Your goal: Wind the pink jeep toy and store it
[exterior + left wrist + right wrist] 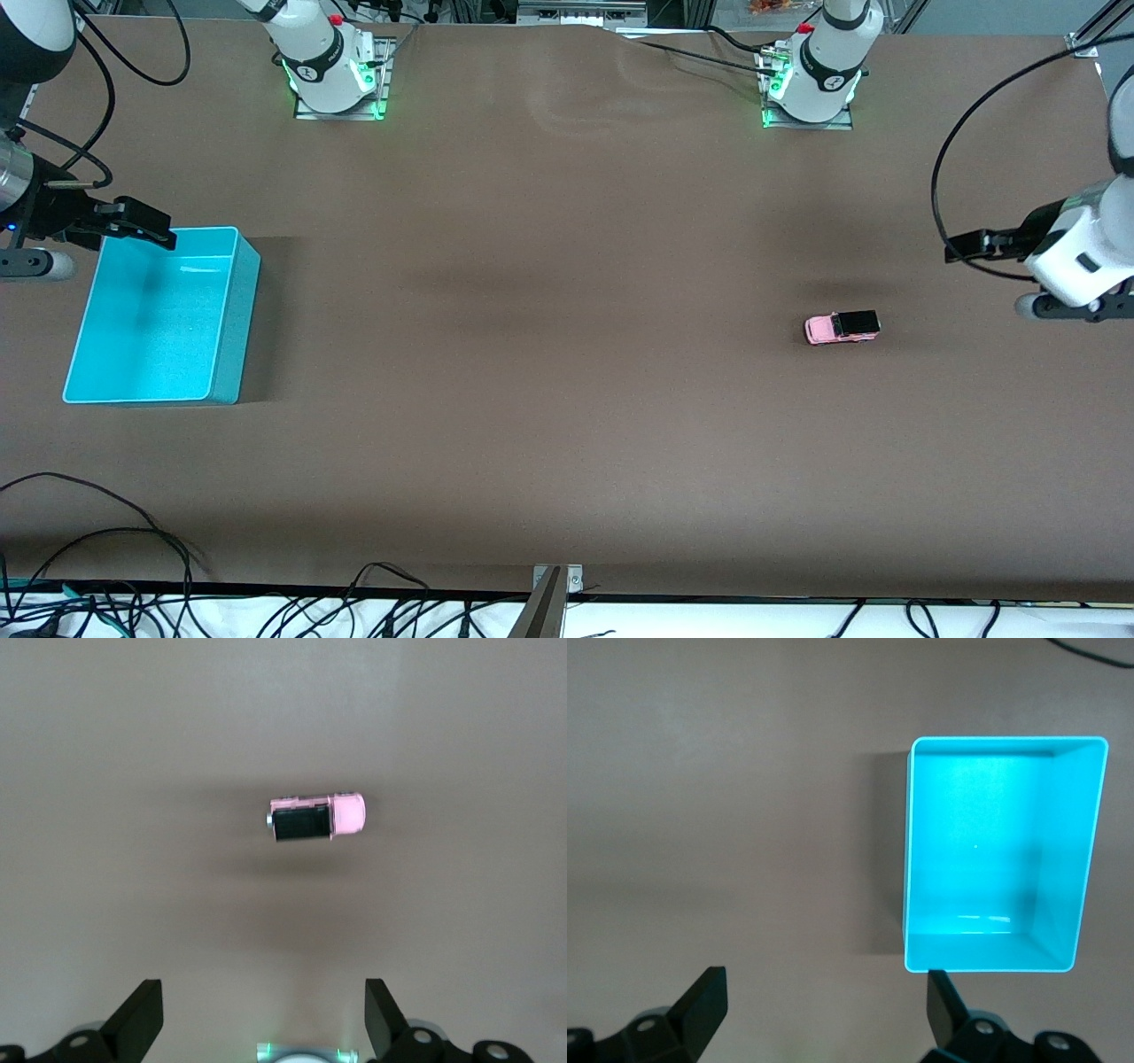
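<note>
One pink jeep toy stands on its wheels on the brown table, toward the left arm's end and well apart from every table edge, with bare surface on all sides of it. One turquoise bin sits toward the right arm's end, open side up with nothing inside, close to that end's edge of the table; the wide stretch of table between bin and toy carries no objects. Two grippers are present. The left gripper hangs in the air over the table near the left arm's end, not touching the toy; in the left wrist view its fingers are spread wide and hold nothing. The right gripper hangs high over bare table off the bin's corner nearest the right arm's base, its fingers likewise spread wide and holding nothing.
</note>
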Controlling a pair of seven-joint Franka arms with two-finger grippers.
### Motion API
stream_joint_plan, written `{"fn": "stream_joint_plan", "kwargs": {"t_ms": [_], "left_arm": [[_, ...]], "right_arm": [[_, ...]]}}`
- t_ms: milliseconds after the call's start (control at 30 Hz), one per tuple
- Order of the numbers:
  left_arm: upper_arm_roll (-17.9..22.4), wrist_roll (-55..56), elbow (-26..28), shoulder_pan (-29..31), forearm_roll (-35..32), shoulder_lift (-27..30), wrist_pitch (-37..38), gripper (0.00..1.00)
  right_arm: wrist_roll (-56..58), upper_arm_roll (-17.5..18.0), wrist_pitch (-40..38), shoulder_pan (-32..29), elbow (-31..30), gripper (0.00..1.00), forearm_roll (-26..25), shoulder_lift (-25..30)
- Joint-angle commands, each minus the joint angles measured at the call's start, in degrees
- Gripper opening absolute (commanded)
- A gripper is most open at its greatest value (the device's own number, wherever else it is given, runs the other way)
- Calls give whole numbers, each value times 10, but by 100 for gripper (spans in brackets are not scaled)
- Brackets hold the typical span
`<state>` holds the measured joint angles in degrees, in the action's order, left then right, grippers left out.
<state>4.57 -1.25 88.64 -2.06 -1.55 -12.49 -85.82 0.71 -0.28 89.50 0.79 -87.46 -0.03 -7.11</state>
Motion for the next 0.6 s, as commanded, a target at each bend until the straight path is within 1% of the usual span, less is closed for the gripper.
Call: {"fn": "stream_joint_plan", "kwargs": {"t_ms": [0, 233, 433, 567], "left_arm": [[0, 4, 106, -1, -2, 17, -106, 100], [-1, 3, 188, 0, -2, 18, -213, 100], [-1, 3, 276, -1, -2, 16, -345, 100], [-1, 2, 320, -7, -2, 12, -406, 100]], "right_arm": [[-6, 1, 2, -3, -22, 100, 7, 14], [-2, -2, 10, -3, -35, 100, 7, 17], [0, -8, 24, -3, -37, 100, 9, 24], [1, -9, 32, -4, -44, 100, 27, 24]]}}
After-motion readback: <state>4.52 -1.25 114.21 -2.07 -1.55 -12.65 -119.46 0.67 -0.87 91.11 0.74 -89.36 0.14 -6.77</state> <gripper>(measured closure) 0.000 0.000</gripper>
